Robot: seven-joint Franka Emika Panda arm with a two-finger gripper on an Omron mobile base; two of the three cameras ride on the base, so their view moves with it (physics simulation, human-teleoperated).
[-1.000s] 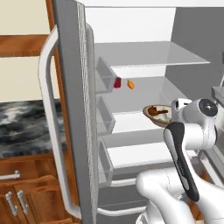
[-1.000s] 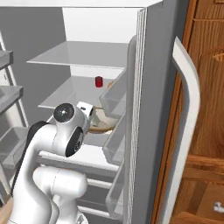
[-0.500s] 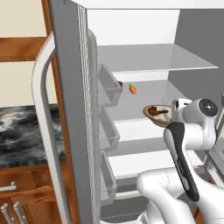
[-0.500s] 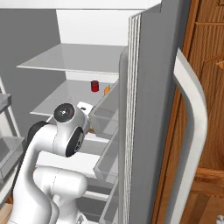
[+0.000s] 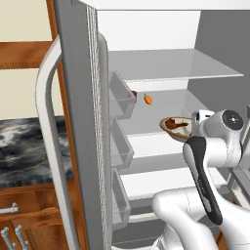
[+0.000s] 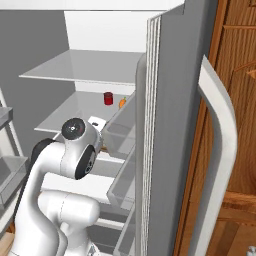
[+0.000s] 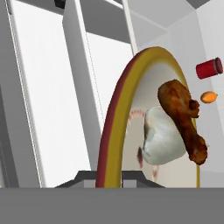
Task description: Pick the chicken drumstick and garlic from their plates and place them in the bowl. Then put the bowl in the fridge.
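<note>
The tan bowl (image 5: 176,129) hangs inside the open fridge (image 5: 171,66), over its middle shelf, with my gripper (image 5: 192,128) shut on its near rim. In the hand view the bowl (image 7: 118,100) stands on edge across the picture, its rim clamped in my gripper (image 7: 109,177). The reddish-brown chicken drumstick (image 7: 181,116) and the off-white garlic (image 7: 162,142) lie together inside it. The drumstick (image 5: 175,124) also shows as a dark patch in the bowl in the left base view. Their plates are out of view.
A red can (image 6: 108,98) and a small orange item (image 6: 121,102) stand at the back of the middle shelf. The left door (image 5: 78,122) with its bins and curved handle (image 5: 49,146) stands open close by, as does the right door (image 6: 175,125). Wooden cabinets flank the fridge.
Both base views have shifted and the fridge looms larger, so the base has moved closer. The bowl stays in my grip at the same place relative to the arm.
</note>
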